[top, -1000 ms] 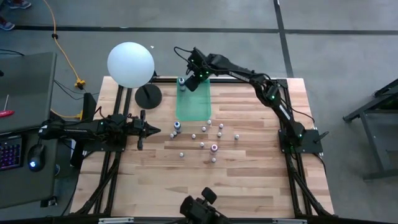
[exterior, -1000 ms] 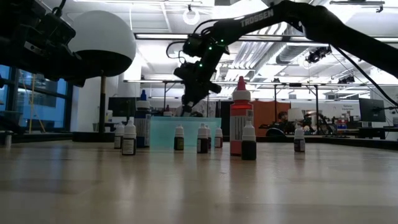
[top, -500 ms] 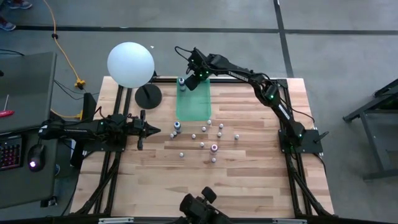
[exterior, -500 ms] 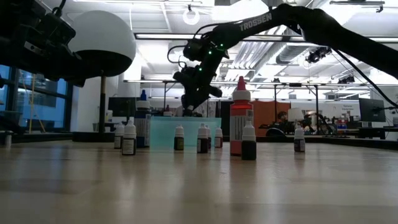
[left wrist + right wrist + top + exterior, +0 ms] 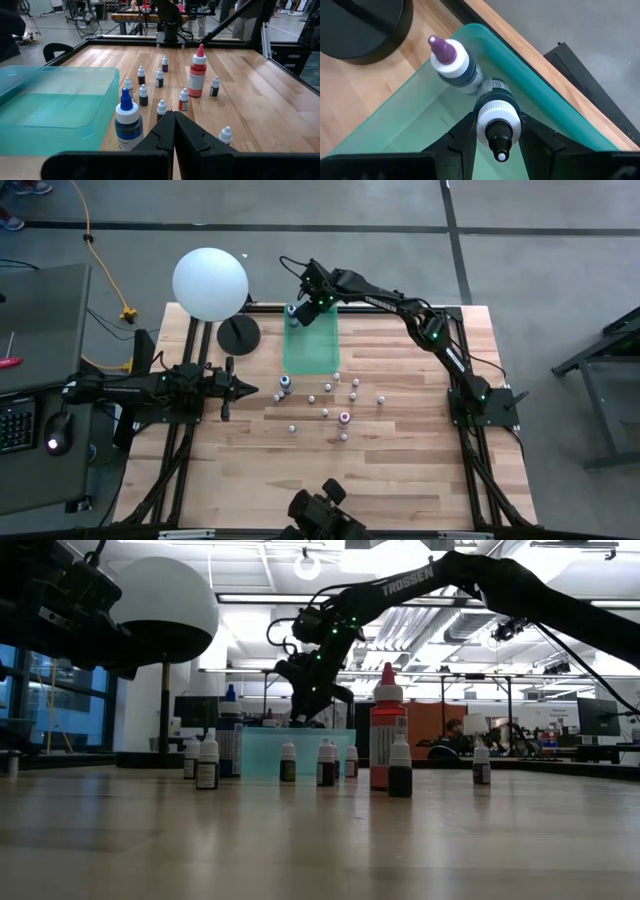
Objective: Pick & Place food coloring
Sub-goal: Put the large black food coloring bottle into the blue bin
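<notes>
The right claw (image 5: 499, 131) is clamped on a dark-tipped bottle (image 5: 498, 119), held between its fingers with the bottle's long axis running straight along the claw, tip toward the wrist. Directly below it lies the far corner of the green tray (image 5: 415, 120), so a release there looks close. Just beside the held bottle, a purple-tipped bottle (image 5: 454, 64) already stands in that corner. The other bottles (image 5: 325, 395) stand well back on the bench (image 5: 400, 470), nearer the left claw (image 5: 228, 388), which waits clenched and empty.

From overhead we look straight down on the whole tabletop (image 5: 400, 460); from its surface, level across; both wrist views sit close, sharing the green tray (image 5: 50, 107).
</notes>
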